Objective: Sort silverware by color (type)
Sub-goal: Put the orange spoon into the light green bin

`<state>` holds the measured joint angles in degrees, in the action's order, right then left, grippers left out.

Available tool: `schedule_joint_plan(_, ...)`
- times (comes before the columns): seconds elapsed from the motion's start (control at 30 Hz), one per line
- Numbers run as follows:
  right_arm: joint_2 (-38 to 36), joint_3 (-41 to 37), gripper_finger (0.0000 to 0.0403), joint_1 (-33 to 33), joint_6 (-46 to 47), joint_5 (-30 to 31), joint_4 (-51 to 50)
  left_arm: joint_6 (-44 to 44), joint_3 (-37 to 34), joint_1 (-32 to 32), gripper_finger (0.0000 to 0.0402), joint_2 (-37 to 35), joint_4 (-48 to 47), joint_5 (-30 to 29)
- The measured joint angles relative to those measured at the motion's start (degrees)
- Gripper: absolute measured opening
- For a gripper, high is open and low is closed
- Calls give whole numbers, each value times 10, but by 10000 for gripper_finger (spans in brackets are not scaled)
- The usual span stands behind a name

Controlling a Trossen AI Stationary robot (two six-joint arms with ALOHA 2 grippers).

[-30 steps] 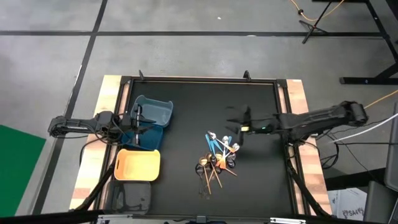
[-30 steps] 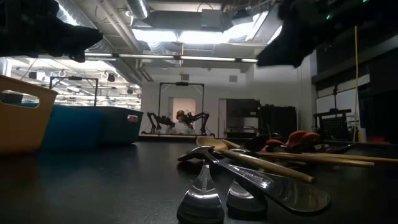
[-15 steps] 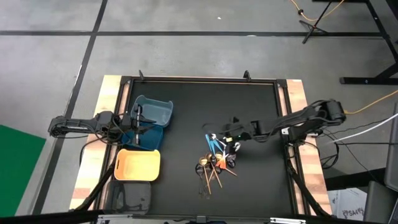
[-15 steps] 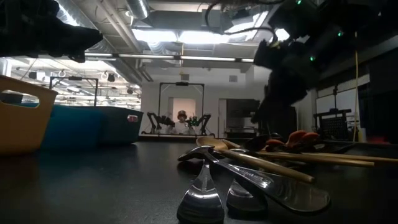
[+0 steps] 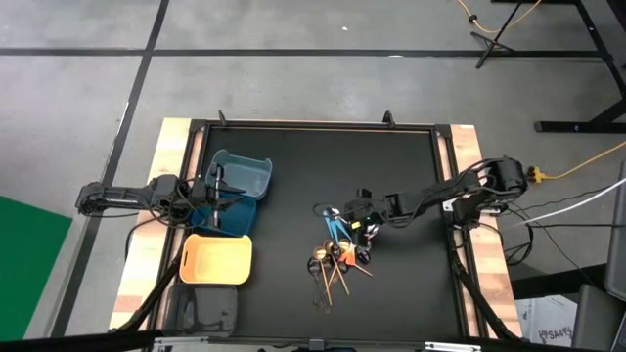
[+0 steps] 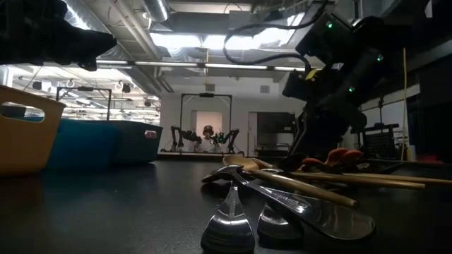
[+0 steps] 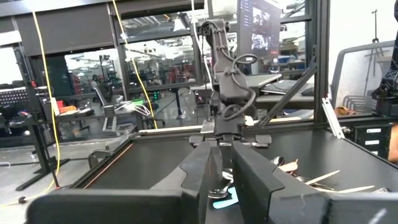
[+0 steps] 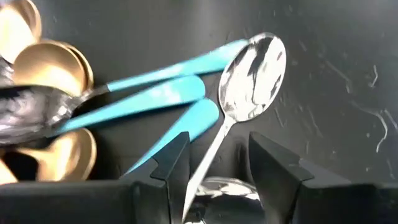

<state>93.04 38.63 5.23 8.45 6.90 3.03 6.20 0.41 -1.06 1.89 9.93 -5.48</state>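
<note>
The right gripper (image 5: 354, 217) was down low on the black bench (image 5: 303, 166), right at the 12 o'clock edge of the silverware pile (image 5: 340, 250), and its jaws stood parted with a silver spoon (image 8: 252, 78) lying between them, though whether they were gripping it I could not tell. Just beside that spoon lay the light blue handles (image 8: 163, 94), with gold spoon bowls (image 8: 43, 62) a little farther off. Over at 9 o'clock the left gripper (image 5: 217, 188) hung above the blue bin (image 5: 241, 171), jaws nearly closed and holding nothing, the yellow bin (image 5: 217, 259) just below at 7 o'clock.
</note>
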Motion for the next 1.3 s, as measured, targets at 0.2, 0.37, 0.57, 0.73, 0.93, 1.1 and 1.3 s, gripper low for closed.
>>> schedule_joint_plan(0.2, 0, 0, 153, 0, 0, 0, -7, 0, 0, 0, 60, 0, 0, 0)
schedule_joint_plan(0.37, 14, 0, 153, 0, 1, -1, -17, 0, 0, 0, 60, 0, 0, 0)
schedule_joint_plan(0.57, 28, 2, 153, 0, 2, -4, -16, 0, 0, 0, 60, 0, -1, -2)
schedule_joint_plan(0.73, 29, 1, 124, 0, 2, -5, -10, 0, 0, 0, 60, 0, -1, -15)
schedule_joint_plan(0.93, 29, 1, 67, 1, 2, -9, -4, 0, 0, 0, 60, 0, -1, -15)
schedule_joint_plan(1.1, 30, 3, 24, 0, 2, -7, 3, 0, 0, 0, 60, 0, -1, -15)
schedule_joint_plan(1.3, 32, 23, 7, 0, 2, -5, -13, 0, 0, 0, 60, 0, 0, -15)
